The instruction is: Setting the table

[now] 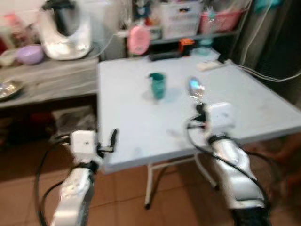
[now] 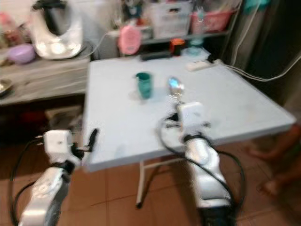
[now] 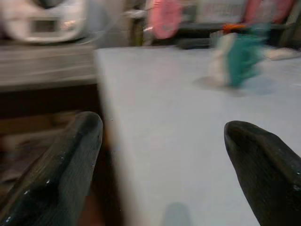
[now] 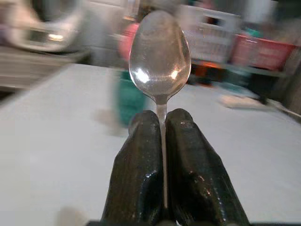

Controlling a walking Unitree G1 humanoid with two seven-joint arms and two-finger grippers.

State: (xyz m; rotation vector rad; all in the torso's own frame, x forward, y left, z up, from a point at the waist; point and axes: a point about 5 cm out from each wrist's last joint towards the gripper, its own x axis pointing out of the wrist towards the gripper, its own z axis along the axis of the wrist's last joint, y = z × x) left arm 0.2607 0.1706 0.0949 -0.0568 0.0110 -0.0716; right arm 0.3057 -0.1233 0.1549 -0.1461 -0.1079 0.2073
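Right wrist view: the right gripper (image 4: 162,129) has its fingers pinched tight on the handle of a metal spoon (image 4: 160,56), bowl upright, above the pale blue worktop (image 1: 235,94) and well short of a teal cup (image 1: 157,85) standing farther back on it. The left gripper (image 1: 113,140), fingers spread wide and empty, hangs at the worktop's near corner, well apart from the cup.

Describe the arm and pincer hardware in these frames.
Both arms are silver metallic, each ending in a white boxy wrist housing with black cables looping alongside. The left pincer and right pincer each have two long, glossy black fingers with rounded tips. No markings are legible through the blur.
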